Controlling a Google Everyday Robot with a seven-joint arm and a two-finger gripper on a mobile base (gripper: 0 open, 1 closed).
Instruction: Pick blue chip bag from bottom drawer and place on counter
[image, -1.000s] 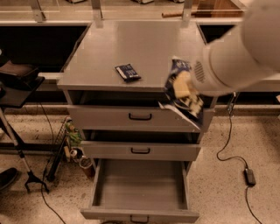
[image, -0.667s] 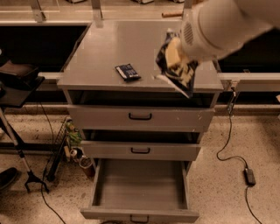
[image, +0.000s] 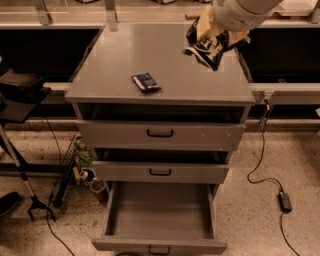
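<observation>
Camera view, and I've got the gripper (image: 209, 31) up over the far right of the counter (image: 145, 50), its tan fingers clamped on the blue chip bag (image: 202, 49). The bag hangs crumpled from the pincer, directly beneath and in front of it, lower corner drooping toward the grey top. I can't tell whether that corner touches the surface or floats above it. The height makes sense to me: carried this high, the bag is above the cabinet's edge and over the surface where it belongs. The bottom drawer (image: 159, 215) stands pulled out wide with only its grey floor showing, which fits a pick already made. The two shallower drawers above it sit slightly ajar. The small flat blue packet (image: 146, 82) lies near the counter's front, well apart from my load, so there's room to set down. My read: lowering and letting go comes next.
</observation>
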